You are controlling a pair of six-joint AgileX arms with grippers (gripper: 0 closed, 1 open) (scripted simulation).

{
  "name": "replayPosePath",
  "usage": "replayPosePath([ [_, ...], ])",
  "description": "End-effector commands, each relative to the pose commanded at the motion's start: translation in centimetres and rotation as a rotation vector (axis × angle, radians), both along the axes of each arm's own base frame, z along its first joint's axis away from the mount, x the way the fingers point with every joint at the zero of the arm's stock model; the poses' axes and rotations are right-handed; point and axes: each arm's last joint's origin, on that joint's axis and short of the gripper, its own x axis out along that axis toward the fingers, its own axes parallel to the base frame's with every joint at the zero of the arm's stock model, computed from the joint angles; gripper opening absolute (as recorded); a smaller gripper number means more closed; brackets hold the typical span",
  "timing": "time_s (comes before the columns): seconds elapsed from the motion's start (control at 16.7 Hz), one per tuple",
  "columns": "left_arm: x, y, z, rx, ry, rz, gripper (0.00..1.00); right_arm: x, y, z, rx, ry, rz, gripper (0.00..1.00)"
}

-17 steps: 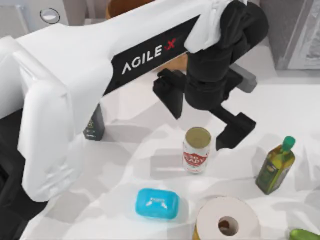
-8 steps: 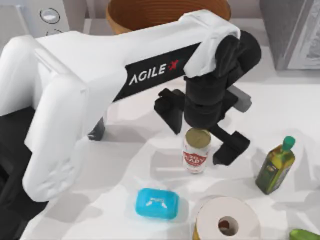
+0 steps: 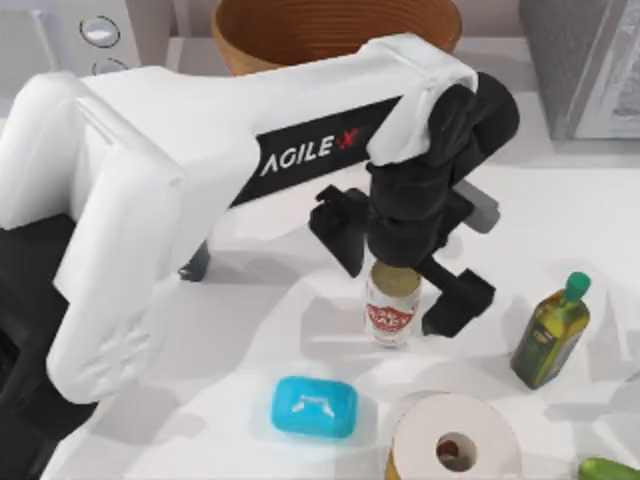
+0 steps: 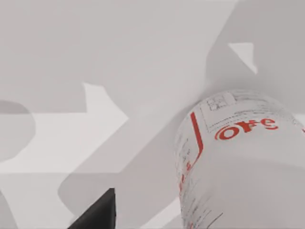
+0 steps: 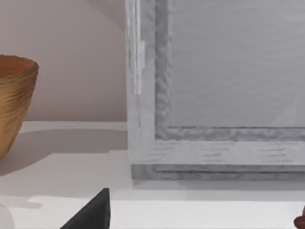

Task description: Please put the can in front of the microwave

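One can (image 3: pixel 391 312) stands upright on the white worktop (image 3: pixel 250 330), long axis vertical, gold top facing up and the red label with white lettering facing the near edge. Left gripper (image 3: pixel 395 275) hangs right over it, jaws spread wide, one black finger (image 3: pixel 340 228) beside the can toward the microwave and the other (image 3: pixel 457 302) on the opposite side, neither pressing the tin as far as I can tell. In the left wrist view the can (image 4: pixel 243 162) looms close, white body with red print, plus a dark finger tip (image 4: pixel 97 214).

Microwave (image 3: pixel 90 30) sits well apart from the can, up at the far left corner, dial knobs showing. Behind the can there's a wooden bowl (image 3: pixel 335 30); can't see anything in it. Just past the can on the side away from the microwave stands an olive-oil bottle (image 3: pixel 550 335), upright. Nearer than the can: a blue soap bar (image 3: pixel 314 407) and a paper roll (image 3: pixel 455 440).

Right wrist view shows a darker grey appliance (image 5: pixel 219 90); can't tell that arm's jaws.
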Motion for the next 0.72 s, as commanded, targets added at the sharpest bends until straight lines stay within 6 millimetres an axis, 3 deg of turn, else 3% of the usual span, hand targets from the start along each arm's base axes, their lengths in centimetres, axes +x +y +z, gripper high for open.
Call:
replayPosePath([
  [0.66, 0.0, 0.0, 0.0, 0.0, 0.0, 0.0, 0.02, 0.0, 0.0, 0.0, 0.0, 0.0, 0.0, 1.0],
  [0.72, 0.0, 0.0, 0.0, 0.0, 0.0, 0.0, 0.0, 0.0, 0.0, 0.0, 0.0, 0.0, 0.0, 1.0],
])
